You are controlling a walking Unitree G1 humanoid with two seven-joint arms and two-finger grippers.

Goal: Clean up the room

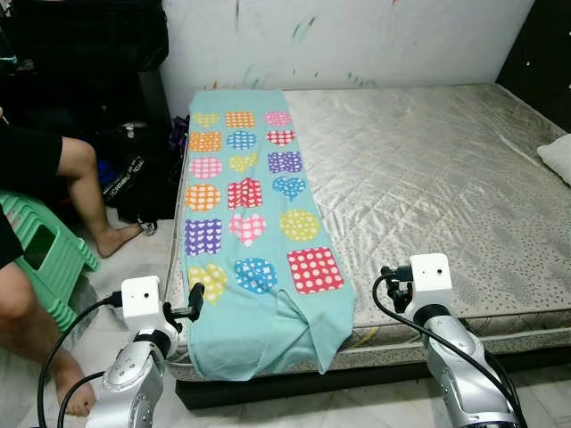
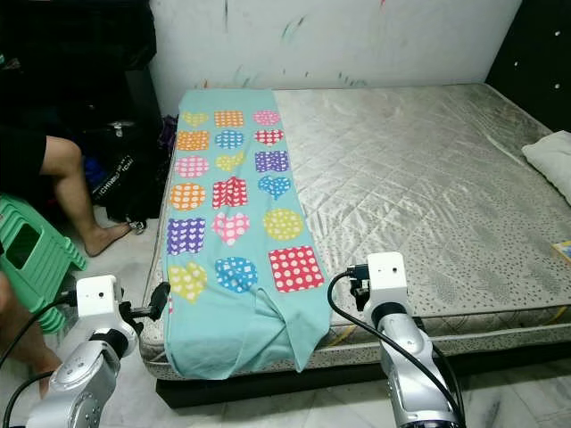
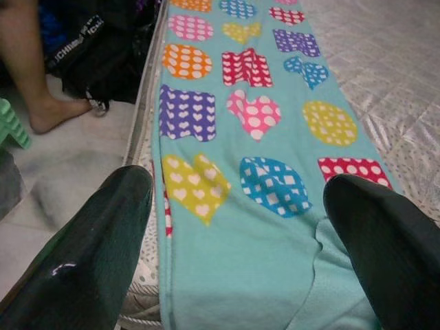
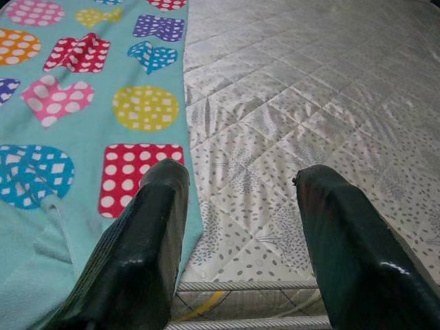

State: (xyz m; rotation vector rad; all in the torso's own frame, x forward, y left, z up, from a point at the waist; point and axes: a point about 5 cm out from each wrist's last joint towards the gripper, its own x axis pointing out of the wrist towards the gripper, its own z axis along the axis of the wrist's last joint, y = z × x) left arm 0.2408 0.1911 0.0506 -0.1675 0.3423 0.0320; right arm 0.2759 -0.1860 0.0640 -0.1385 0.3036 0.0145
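My 2 grippers, left gripper point(image 3: 237, 227) and right gripper point(image 4: 240, 227), hang wide open at the mattress point(image 1: 428, 169) foot. I judge they're set to fold the teal patterned blanket point(image 1: 245, 223), which droops over that edge.

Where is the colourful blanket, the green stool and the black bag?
colourful blanket point(image 1: 250, 223), left eye view, on its pink heart patch.
green stool point(image 1: 40, 250), left eye view, on its side wall.
black bag point(image 1: 134, 174), left eye view, on its front by the white lettering.

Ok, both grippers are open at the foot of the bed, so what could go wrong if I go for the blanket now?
The turquoise fleece blanket with coloured patches already droops over the quilted grey mattress edge; a one-sided pull could drag it to the floor. The left gripper may swing toward the seated person's bare leg. The right gripper faces mostly bare mattress.
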